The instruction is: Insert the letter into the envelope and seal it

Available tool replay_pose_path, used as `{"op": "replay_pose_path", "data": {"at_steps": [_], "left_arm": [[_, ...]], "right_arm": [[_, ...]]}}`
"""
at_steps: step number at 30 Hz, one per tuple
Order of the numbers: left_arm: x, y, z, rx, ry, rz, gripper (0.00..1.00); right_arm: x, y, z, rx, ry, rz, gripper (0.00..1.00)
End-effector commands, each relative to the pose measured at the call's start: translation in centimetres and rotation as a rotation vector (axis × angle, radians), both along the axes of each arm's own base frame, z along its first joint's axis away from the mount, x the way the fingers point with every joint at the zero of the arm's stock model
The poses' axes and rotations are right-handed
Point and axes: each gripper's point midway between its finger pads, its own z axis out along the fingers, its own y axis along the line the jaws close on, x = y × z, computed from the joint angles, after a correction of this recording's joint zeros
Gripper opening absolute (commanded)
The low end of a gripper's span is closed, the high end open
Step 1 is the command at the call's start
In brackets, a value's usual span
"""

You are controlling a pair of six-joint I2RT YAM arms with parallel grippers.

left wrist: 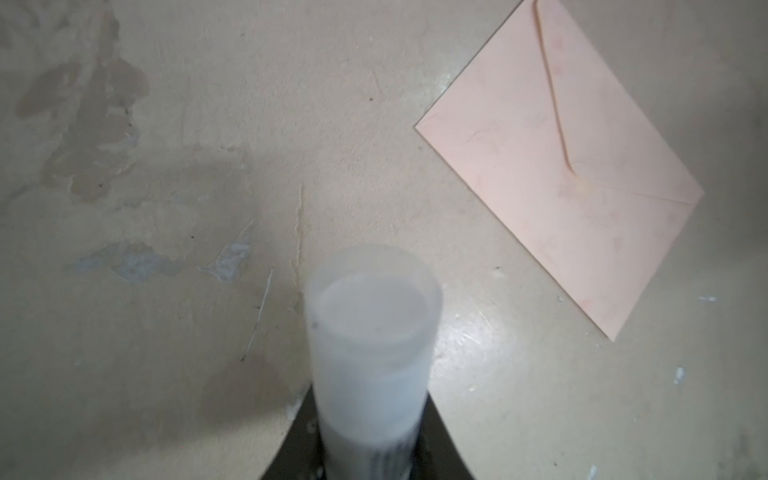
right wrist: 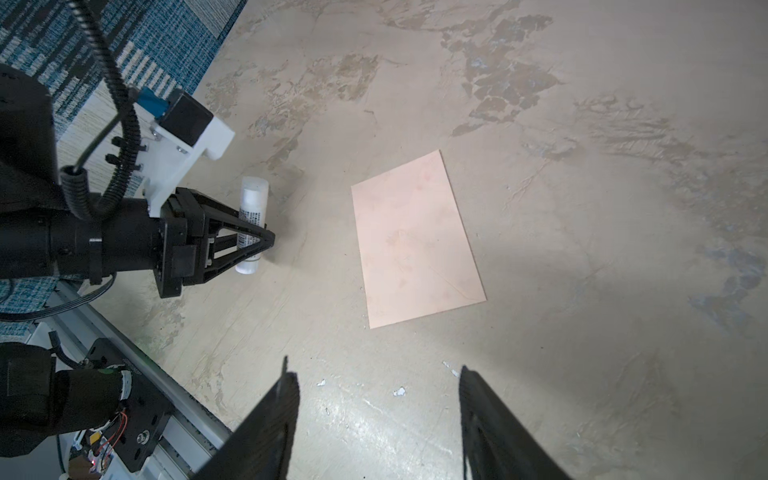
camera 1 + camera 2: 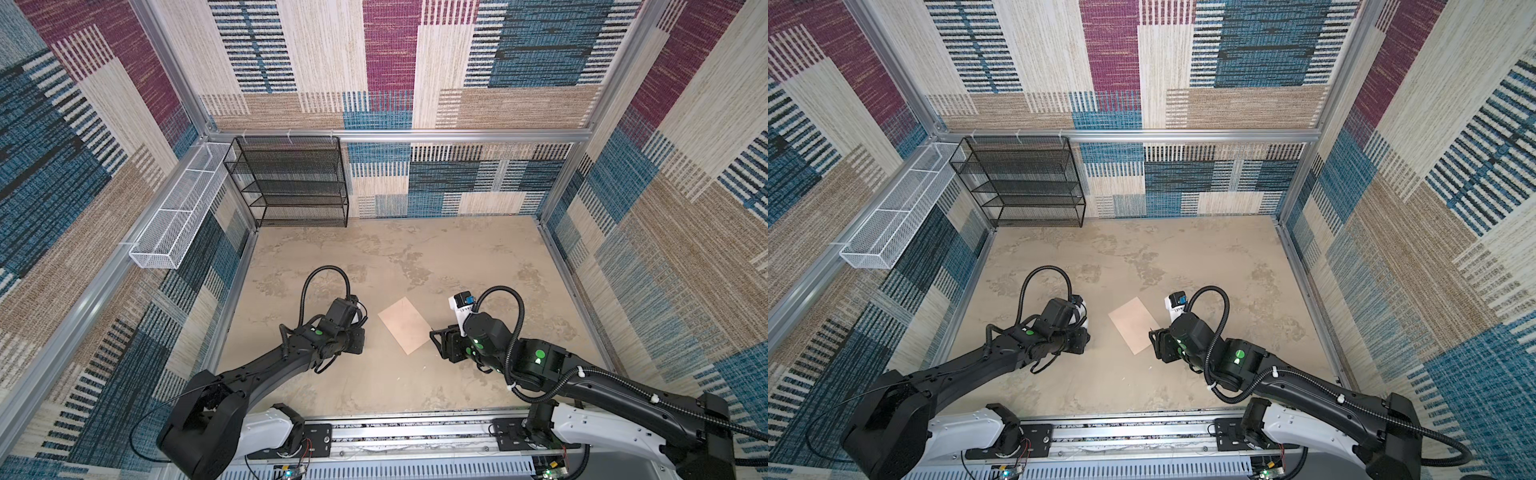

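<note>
Beige tabletop (image 3: 415,249) — envelope (image 3: 405,325) long-axis diagonal; left fingers (image 2: 264,241) around glue stick (image 2: 253,195), right fingers (image 2: 274,424) apart.

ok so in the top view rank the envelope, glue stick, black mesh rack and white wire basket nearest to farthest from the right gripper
1. envelope, just left of the right gripper.
2. glue stick, past the envelope, in the left gripper.
3. black mesh rack, back-left corner.
4. white wire basket, on the left wall.
</note>
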Motion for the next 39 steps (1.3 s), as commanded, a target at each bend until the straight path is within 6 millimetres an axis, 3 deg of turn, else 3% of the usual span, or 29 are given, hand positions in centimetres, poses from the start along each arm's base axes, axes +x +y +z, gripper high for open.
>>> {"op": "replay_pose_path", "data": {"at_steps": [1,6,10,17,24,31,35,39], "left_arm": [[0.1,0.3,-1.0,0.012,0.050,0.039,0.03],[0.2,0.6,-2.4,0.034,0.097,0.054,0.11],[0.1,0.8,-3.2,0.049,0.136,0.068,0.26],[0.2,0.4,-2.1,0.023,0.131,0.074,0.49],[1.2,0.0,1.6,-0.022,0.045,0.068,0.57],[2.8,-0.2,8.0,-0.070,-0.129,0.049,0.63],[4.0,1.3,11.5,-0.037,-0.264,0.076,0.66],[5.3,3.9,13.6,-0.012,-0.392,0.140,0.69]], "right_arm": [[0.4,0.4,0.5,0.039,-0.010,-0.019,0.65],[0.3,0.2,0.0,0.042,-0.003,-0.024,0.65],[0.3,0.0,-0.3,0.038,-0.001,-0.028,0.65],[0.5,-0.7,0.2,0.036,-0.025,-0.048,0.65],[1.9,-1.7,1.0,0.010,-0.079,-0.094,0.65],[5.4,-4.4,3.9,-0.039,-0.262,-0.236,0.65],[7.3,-6.5,6.4,-0.082,-0.456,-0.324,0.66],[8.8,-9.1,8.3,-0.144,-0.648,-0.394,0.67]]}}
